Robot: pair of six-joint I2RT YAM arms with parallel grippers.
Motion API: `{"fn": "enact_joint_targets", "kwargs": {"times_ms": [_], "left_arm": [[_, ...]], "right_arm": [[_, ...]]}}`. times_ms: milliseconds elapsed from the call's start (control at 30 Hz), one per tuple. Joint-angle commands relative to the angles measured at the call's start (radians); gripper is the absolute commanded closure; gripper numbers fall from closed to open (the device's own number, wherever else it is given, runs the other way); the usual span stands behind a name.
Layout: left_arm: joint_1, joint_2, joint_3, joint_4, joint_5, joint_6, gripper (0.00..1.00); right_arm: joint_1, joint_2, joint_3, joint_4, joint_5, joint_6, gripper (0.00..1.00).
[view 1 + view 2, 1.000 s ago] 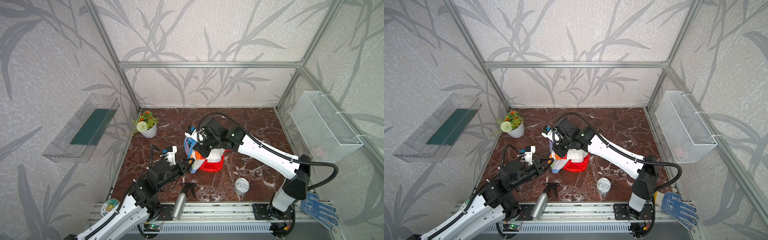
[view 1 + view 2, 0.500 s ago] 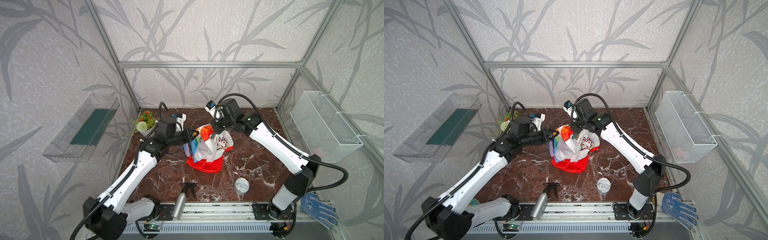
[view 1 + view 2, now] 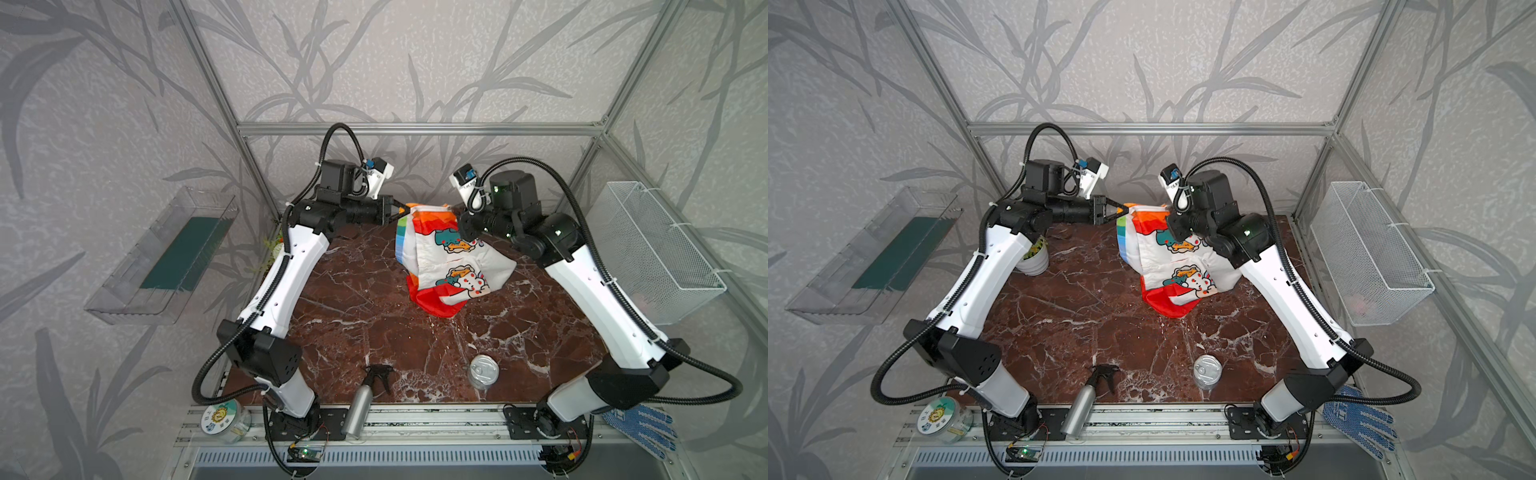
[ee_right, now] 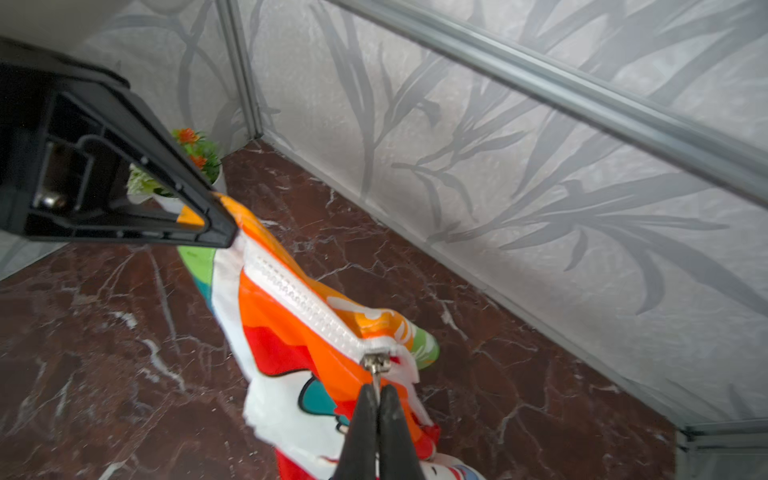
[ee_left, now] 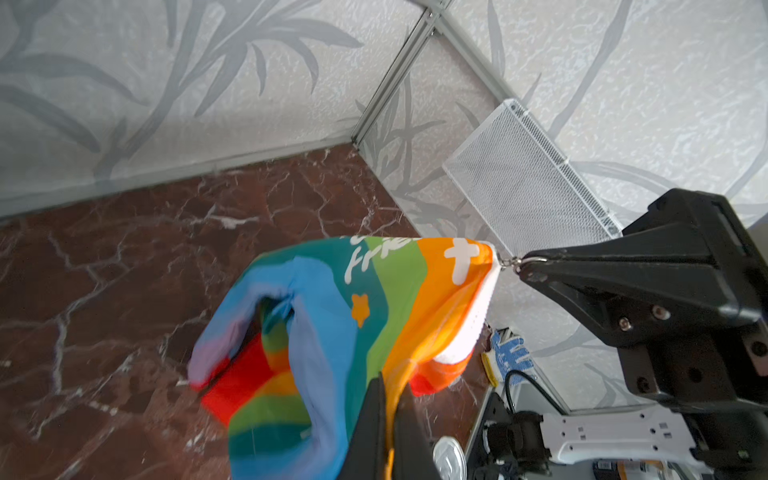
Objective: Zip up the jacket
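My right pincer [image 4: 377,401] is clamped on the zipper pull [image 4: 376,365]; my left pincer [image 5: 388,399] pinches the jacket [image 3: 444,253], hanging upper centre in both top views. I should hold the teeth [image 4: 299,299] taut and draw straight away; remaining track is probably short.

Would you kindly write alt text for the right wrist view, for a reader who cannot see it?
The right gripper pinches the zipper pull of the rainbow-striped jacket, while the left gripper clamps the jacket's far edge; the white zipper runs between them above the marble table.
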Motion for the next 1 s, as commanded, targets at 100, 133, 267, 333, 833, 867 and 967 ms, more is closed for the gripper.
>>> {"fn": "enact_joint_targets", "kwargs": {"times_ms": [100, 133, 267, 333, 833, 867, 967], "left_arm": [[0.117, -0.174, -0.455, -0.168, -0.105, 0.169, 1.0], [0.118, -0.189, -0.528, -0.175, -0.116, 0.178, 1.0], [0.12, -0.243, -0.741, -0.119, -0.171, 0.138, 1.0], [0.122, -0.261, -0.8, -0.125, -0.215, 0.125, 1.0], [0.171, -0.22, -0.83, -0.182, -0.358, 0.098, 1.0], [0.18, -0.223, -0.834, -0.177, -0.354, 0.098, 1.0], [0.195, -0.222, -0.825, -0.182, -0.346, 0.1, 1.0]], "right_arm": [[0.076, -0.069, -0.433, 0.191, -0.1, 0.297, 1.0], [0.076, -0.056, -0.483, 0.253, -0.129, 0.334, 1.0], [0.072, 0.02, -0.605, 0.347, -0.175, 0.409, 1.0], [0.062, 0.061, -0.601, 0.342, -0.168, 0.402, 1.0], [-0.053, 0.082, -0.506, 0.181, -0.03, 0.327, 1.0], [-0.061, 0.071, -0.511, 0.177, -0.015, 0.331, 1.0], [-0.073, 0.038, -0.539, 0.185, 0.019, 0.336, 1.0]]}}
